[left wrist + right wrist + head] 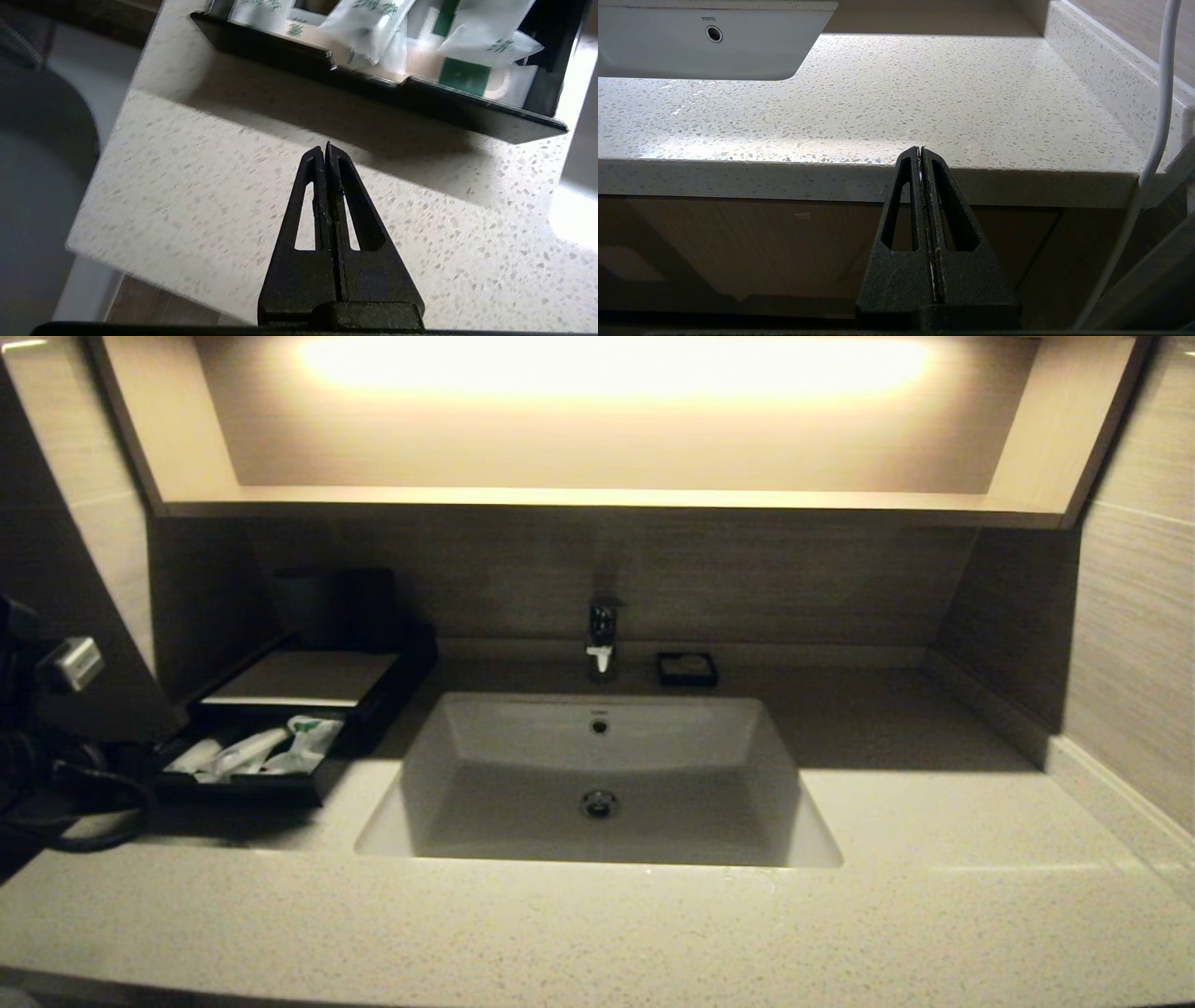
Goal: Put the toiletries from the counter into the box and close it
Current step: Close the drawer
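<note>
The black box [299, 679] stands on the counter [597, 915] left of the basin, its front drawer [238, 791] pulled out. Several clear packets with green labels [257, 751] lie in the drawer; they also show in the left wrist view [373, 28]. My left gripper [325, 149] is shut and empty, over bare counter just in front of the drawer's front wall [373, 88]. My right gripper [920, 151] is shut and empty, parked in front of the counter's front edge at the right. No packet lies on the counter top in view.
The white basin [597, 784] is sunk in the middle, with a tap [602, 635] behind it. A tiny black square dish [687, 669] sits right of the tap. A dark tumbler [303, 607] stands behind the box. A white cable [1157, 116] hangs at the right.
</note>
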